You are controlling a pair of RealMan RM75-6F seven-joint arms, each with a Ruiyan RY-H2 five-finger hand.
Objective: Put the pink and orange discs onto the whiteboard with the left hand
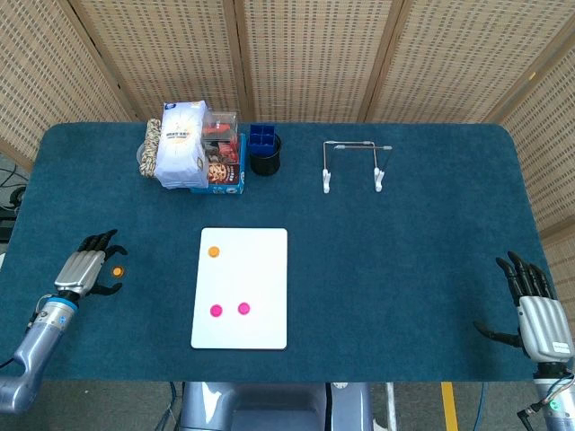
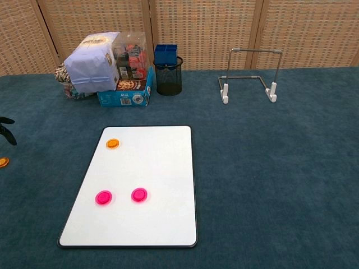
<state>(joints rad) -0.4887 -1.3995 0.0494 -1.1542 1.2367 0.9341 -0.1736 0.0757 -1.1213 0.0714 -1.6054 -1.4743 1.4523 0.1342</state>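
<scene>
The whiteboard [image 1: 260,251] [image 2: 162,162] lies flat mid-table. Two pink discs [image 1: 216,311] [image 1: 243,308] rest on its near half, also seen in the chest view [image 2: 103,197] [image 2: 139,194]. One orange disc [image 1: 214,252] [image 2: 113,143] sits at its far left corner. A second orange disc [image 1: 117,271] [image 2: 3,162] lies on the cloth well left of the board. My left hand [image 1: 86,268] hovers beside that disc with fingers spread, holding nothing; only its fingertips [image 2: 7,130] show in the chest view. My right hand [image 1: 537,303] hovers open at the table's near right.
A pile of snack packets and a box [image 1: 190,148] stands at the back left, a black mesh cup with a blue insert [image 1: 265,151] next to it. A wire stand [image 1: 354,165] is at the back centre.
</scene>
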